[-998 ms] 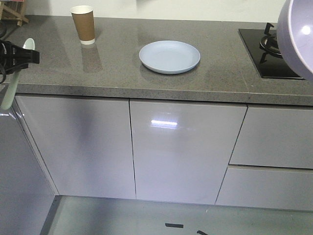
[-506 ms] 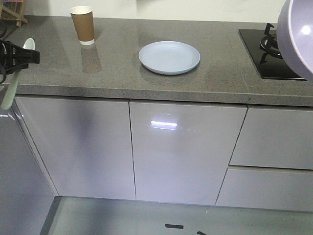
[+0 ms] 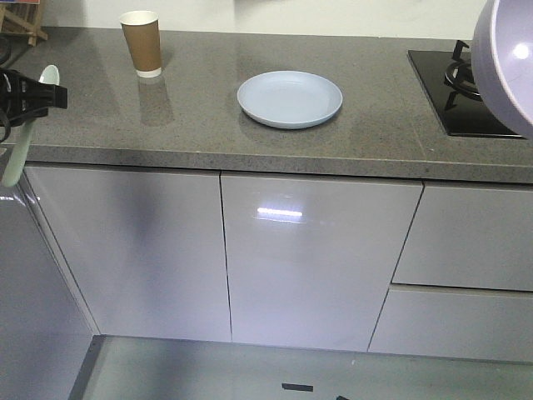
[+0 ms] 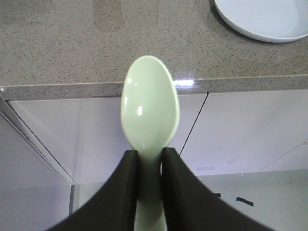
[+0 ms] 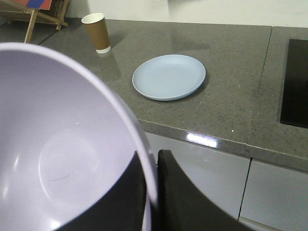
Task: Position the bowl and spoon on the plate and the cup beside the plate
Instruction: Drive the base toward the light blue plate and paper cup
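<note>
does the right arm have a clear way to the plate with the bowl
Likely yes: the plate lies bare on the counter, the cup stands well off to its side, and the right gripper grips the bowl by its rim.

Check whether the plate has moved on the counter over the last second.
No. The plate keeps its spot against the hob and the counter edge; all drift slightly together, so only the view shifted.

plate (image 3: 290,99): a touch further right and lower in the front view
hob (image 3: 441,100): same slight drift right
</note>
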Controlling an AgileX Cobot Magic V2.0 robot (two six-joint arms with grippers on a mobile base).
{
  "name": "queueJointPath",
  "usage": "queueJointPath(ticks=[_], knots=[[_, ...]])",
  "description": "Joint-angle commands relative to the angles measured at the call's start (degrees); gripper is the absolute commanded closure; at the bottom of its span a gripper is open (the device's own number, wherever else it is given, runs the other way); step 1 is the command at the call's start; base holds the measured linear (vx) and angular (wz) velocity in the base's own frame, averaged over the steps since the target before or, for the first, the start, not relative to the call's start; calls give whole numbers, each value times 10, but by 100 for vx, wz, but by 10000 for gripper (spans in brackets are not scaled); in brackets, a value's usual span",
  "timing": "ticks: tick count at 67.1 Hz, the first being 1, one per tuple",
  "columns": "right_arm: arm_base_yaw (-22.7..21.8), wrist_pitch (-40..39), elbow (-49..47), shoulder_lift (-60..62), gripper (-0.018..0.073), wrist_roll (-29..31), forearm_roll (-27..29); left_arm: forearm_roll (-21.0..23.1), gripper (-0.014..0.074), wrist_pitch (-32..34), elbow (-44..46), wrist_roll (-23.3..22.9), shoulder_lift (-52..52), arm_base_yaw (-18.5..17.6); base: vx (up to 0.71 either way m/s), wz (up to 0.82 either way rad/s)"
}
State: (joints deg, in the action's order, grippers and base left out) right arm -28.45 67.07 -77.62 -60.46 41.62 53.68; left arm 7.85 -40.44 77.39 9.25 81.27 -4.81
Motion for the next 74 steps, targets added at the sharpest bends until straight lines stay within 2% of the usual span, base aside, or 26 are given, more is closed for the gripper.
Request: queueJointPath(ticks=[1, 74], knots=[[-1, -25, -18, 8, 564, 4, 34, 8, 602, 32, 15, -5, -20, -1, 3, 1], [-1, -25, -18, 8, 564, 4, 34, 8, 602, 33, 15, -5, -20, -1, 6, 3]])
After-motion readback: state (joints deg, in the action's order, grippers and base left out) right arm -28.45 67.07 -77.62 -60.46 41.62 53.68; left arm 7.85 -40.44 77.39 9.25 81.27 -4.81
